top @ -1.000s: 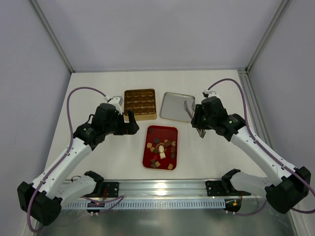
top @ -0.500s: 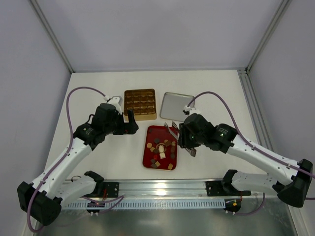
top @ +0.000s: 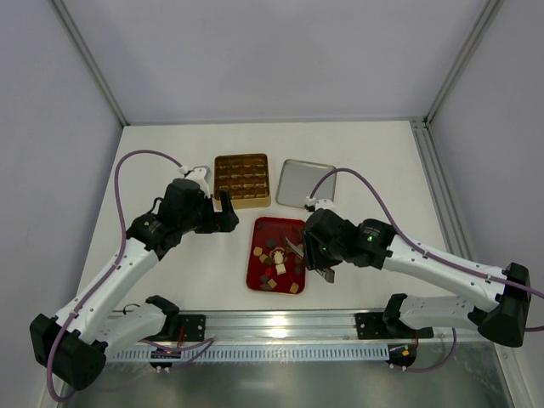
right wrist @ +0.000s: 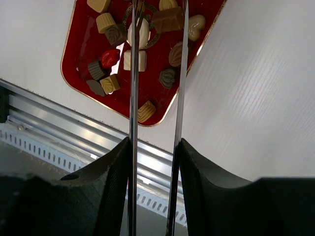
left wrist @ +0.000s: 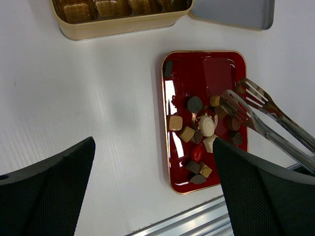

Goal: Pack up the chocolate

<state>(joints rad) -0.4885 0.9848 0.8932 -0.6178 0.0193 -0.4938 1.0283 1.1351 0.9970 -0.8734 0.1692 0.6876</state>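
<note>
On white table [top: 170, 144] | grey walls [top: 255, 59] | left tool [top: 226, 212] spread wide | right tool [right wrist: 153, 147] clamps tongs [right wrist: 133, 98]

- The chocolate [top: 277, 262] is a loose scatter of tiny pieces: dark brown, tan and cream-white, some square, some round.
- All of it lies in the red tray [left wrist: 211, 69], mostly in the middle and the part nearer the arm bases, with one dark piece in the far left corner.
- A round cream-white piece [left wrist: 206, 125] sits mid-cluster, with tan and dark pieces touching it.
- One glossy red piece [right wrist: 110, 55] lies among them.
- The pieces lie at mixed angles, many touching.
</note>
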